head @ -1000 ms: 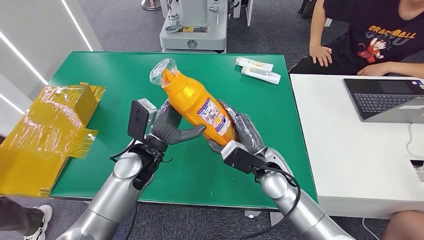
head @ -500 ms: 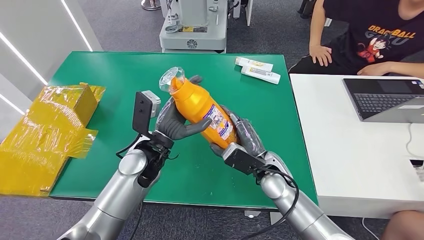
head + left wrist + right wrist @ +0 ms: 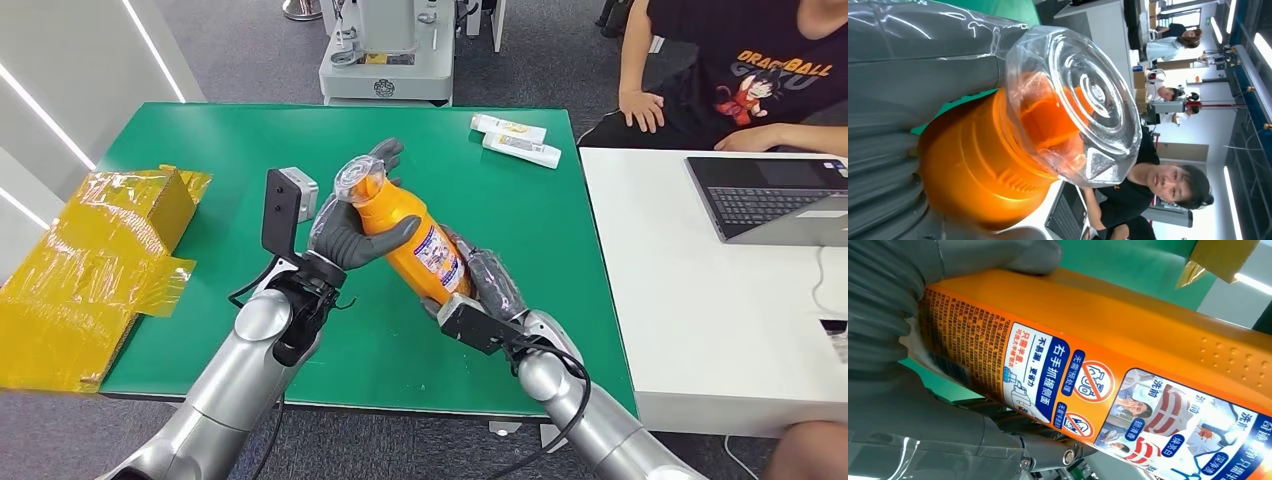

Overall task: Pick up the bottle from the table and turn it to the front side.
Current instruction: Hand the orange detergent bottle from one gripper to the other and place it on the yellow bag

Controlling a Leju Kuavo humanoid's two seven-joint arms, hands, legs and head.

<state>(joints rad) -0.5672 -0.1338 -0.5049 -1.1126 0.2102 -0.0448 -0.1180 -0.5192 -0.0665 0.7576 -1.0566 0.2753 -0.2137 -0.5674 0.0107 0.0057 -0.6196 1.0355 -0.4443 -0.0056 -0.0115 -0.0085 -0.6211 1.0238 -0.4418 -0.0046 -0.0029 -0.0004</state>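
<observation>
In the middle of the head view, a tall orange plastic bottle (image 3: 405, 235) with a clear faceted cap (image 3: 354, 178) is held in the air above the green table (image 3: 250, 140), gripped by the right robot hand. Its long axis runs diagonally across the frame: the cap points toward the upper left, and the base sits lower right, buried in the right hand (image 3: 480, 280). The printed label with blue and white panels faces up and to the right.

The left hand (image 3: 350, 225) is closing around the bottle's shoulder just below the cap, its thick grey thumb lying across the near side and darker fingertips (image 3: 385, 152) showing beyond the neck. The right hand's fingers wrap around the lower body of the bottle.

In the left wrist view the clear cap (image 3: 1078, 105) looms close over the orange neck. The right wrist view shows the label's text and pictures (image 3: 1128, 405) along the orange side.

At the left edge of the head view lies crumpled yellow foil-wrapped packaging (image 3: 90, 260). Two white tubes (image 3: 515, 140) lie near the table's upper right edge. At the right, a white desk (image 3: 700, 330) carries an open dark laptop (image 3: 775, 200), and a person in a black T-shirt (image 3: 750, 70) sits behind it.
</observation>
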